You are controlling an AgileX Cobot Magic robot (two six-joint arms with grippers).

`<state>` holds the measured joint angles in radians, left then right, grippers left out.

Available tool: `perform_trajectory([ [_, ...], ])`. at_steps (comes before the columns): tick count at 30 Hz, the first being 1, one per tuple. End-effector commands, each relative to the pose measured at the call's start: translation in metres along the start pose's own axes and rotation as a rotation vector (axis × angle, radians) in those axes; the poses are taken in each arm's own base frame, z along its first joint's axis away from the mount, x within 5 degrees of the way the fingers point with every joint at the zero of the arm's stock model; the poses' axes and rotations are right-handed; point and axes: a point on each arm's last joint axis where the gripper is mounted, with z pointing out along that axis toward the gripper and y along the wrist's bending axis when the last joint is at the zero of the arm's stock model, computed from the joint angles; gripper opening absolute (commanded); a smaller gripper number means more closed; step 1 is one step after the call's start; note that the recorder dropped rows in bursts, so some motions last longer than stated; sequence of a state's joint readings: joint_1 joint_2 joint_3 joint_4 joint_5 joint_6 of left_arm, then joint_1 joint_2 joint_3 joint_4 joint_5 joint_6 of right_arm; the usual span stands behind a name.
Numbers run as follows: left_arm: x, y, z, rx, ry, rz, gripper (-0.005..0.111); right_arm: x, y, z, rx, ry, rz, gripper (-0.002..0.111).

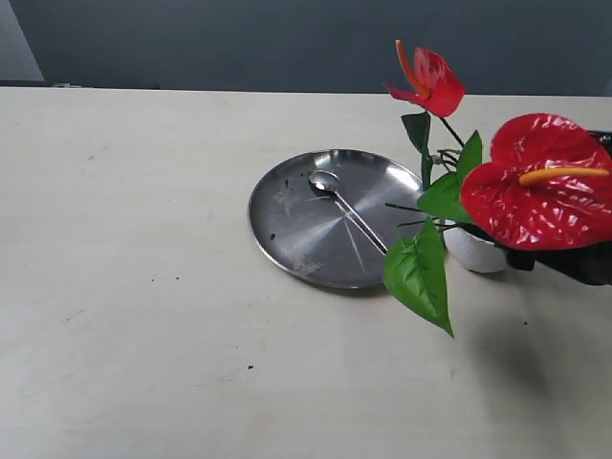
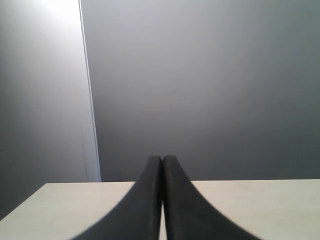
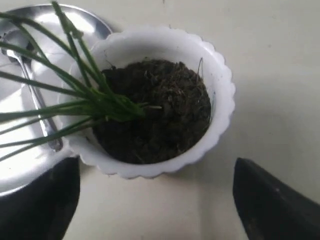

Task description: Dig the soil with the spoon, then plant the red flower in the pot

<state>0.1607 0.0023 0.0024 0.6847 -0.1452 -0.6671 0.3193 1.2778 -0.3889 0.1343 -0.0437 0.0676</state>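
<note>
The red flower (image 1: 535, 191) stands with its stalk end in the dark soil (image 3: 165, 115) of the white scalloped pot (image 3: 220, 90), its green stems (image 3: 95, 100) fanning out over the rim. In the exterior view its leaves and blooms hide most of the pot (image 1: 473, 251). My right gripper (image 3: 156, 175) hangs just beside the pot, open wide, holding nothing and touching neither pot nor stems. The silver spoon (image 1: 346, 206) lies on the steel plate (image 1: 296, 229). My left gripper (image 2: 162, 159) is shut on nothing, above the table and facing the wall.
The round steel plate (image 3: 15, 165) touches or nearly touches the pot on its left side. A few dark soil crumbs (image 1: 251, 366) lie scattered on the pale table. The table's far edge meets a dark grey wall (image 1: 287, 43).
</note>
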Motion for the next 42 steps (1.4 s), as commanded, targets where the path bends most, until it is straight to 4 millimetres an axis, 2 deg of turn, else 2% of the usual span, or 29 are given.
perform_trajectory([
  [1, -0.001, 0.0, 0.0, 0.007, -0.009, -0.011, 0.0, 0.008, 0.0, -0.004, 0.002, 0.088, 0.029, 0.074],
  [6, -0.001, 0.0, 0.0, 0.007, -0.009, -0.011, 0.0, 0.014, 0.001, -0.022, -0.01, 0.165, 0.034, 0.051],
  [11, -0.001, 0.0, 0.0, 0.007, -0.009, -0.011, 0.0, 0.018, 0.005, -0.05, -0.047, 0.2, 0.07, 0.024],
  [17, -0.001, 0.0, 0.0, 0.007, -0.009, -0.011, 0.0, 0.025, 0.006, -0.088, -0.085, 0.182, 0.103, 0.0],
  [21, -0.001, 0.0, 0.0, 0.007, -0.009, -0.011, 0.0, 0.026, 0.006, -0.114, -0.119, 0.076, 0.173, -0.001],
  [25, -0.001, 0.0, 0.0, 0.007, -0.009, -0.011, 0.0, 0.028, 0.004, -0.141, -0.156, -0.075, 0.314, -0.001],
  [29, -0.001, 0.0, 0.0, 0.007, -0.009, -0.011, 0.0, 0.033, 0.004, -0.158, -0.193, -0.161, 0.309, -0.001],
  [40, -0.001, 0.0, 0.0, 0.007, -0.009, -0.011, 0.0, 0.052, 0.001, -0.17, -0.186, -0.101, 0.327, -0.001],
  [42, -0.001, 0.0, 0.0, 0.007, -0.009, -0.011, 0.0, 0.053, 0.001, -0.176, -0.215, -0.146, 0.344, -0.001],
])
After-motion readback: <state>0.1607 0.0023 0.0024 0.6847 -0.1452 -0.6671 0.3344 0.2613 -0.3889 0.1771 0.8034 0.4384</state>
